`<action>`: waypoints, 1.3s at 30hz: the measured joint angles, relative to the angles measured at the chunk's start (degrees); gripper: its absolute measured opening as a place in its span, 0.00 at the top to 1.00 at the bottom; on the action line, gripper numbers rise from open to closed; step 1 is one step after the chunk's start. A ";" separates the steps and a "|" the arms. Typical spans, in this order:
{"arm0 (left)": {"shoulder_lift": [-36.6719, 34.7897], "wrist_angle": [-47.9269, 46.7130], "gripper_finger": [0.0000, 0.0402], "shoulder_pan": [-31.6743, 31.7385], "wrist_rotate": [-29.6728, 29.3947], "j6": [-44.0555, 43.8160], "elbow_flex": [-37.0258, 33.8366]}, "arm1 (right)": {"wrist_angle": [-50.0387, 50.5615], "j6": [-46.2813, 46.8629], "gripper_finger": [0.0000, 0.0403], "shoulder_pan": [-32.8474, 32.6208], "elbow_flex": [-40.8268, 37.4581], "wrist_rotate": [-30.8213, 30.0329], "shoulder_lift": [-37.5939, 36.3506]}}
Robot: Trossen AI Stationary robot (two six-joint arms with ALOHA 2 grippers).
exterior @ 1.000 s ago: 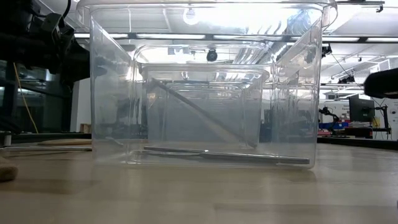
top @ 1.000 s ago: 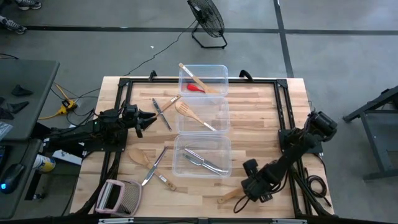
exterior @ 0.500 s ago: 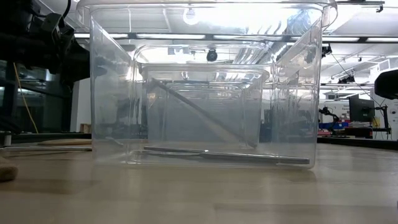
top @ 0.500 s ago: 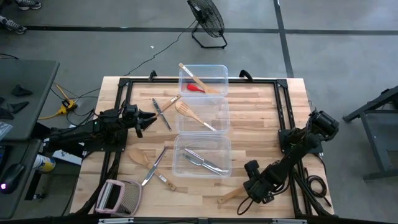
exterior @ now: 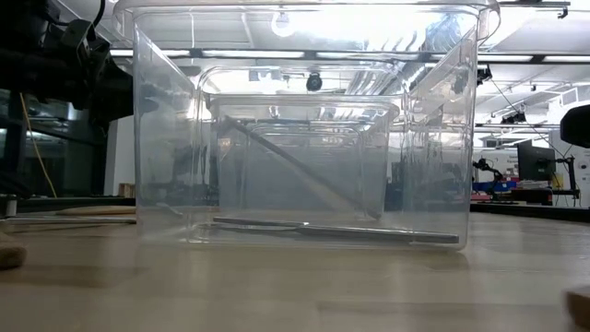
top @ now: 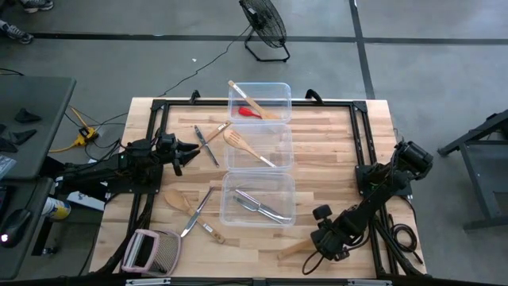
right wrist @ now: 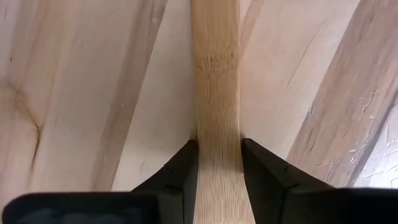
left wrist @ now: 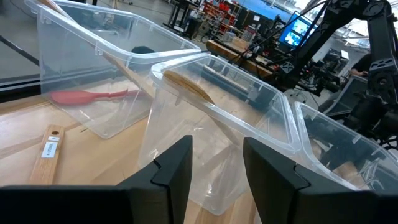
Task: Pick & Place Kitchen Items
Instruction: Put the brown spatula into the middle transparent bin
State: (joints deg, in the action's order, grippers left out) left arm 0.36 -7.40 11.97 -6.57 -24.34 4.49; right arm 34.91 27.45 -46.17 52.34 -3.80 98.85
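Down at the table's (top: 333,151) near right corner, the right gripper (top: 321,248) is low over a wooden utensil (top: 292,251) that lies flat on the boards. In the right wrist view its two fingers (right wrist: 183,171) press against both sides of the pale handle (right wrist: 217,112) — jaws narrow, closed on the wood.

The left gripper (top: 190,149) waits at the left side, level with the middle tub (top: 282,137); its jaws stand part open and hold nothing. Its wrist view looks past them at the tubs.

Three clear tubs sit in a row down the table's middle. The far tub (top: 279,89) holds a red utensil (top: 249,112) and a wooden one (top: 248,100); the middle tub has a wooden spatula (top: 243,145); the near tub (top: 286,184) holds metal cutlery (top: 258,205).

Loose on the boards — two utensils (top: 209,139) crossed between the left gripper and the middle tub, and a wooden spoon (top: 176,199) with a knife (top: 195,211) left of the near tub.
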 joint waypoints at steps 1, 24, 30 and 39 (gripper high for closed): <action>-0.01 -0.01 0.64 0.01 0.00 0.00 0.00 | -0.09 0.73 0.76 0.00 0.02 0.36 0.00; -0.02 0.00 0.64 0.02 -0.02 0.00 0.00 | -10.25 14.63 0.77 1.65 -0.17 21.87 -18.75; -0.01 -0.01 0.64 0.01 0.00 0.00 0.00 | -17.69 14.36 0.78 3.79 -0.11 17.59 -27.38; -0.02 0.00 0.64 0.00 0.00 0.00 0.00 | -28.73 6.45 0.78 6.04 -0.05 9.73 -34.35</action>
State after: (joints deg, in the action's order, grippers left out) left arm 0.34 -7.40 11.97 -6.57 -24.33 4.49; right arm 6.18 33.90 -40.13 52.28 5.93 64.50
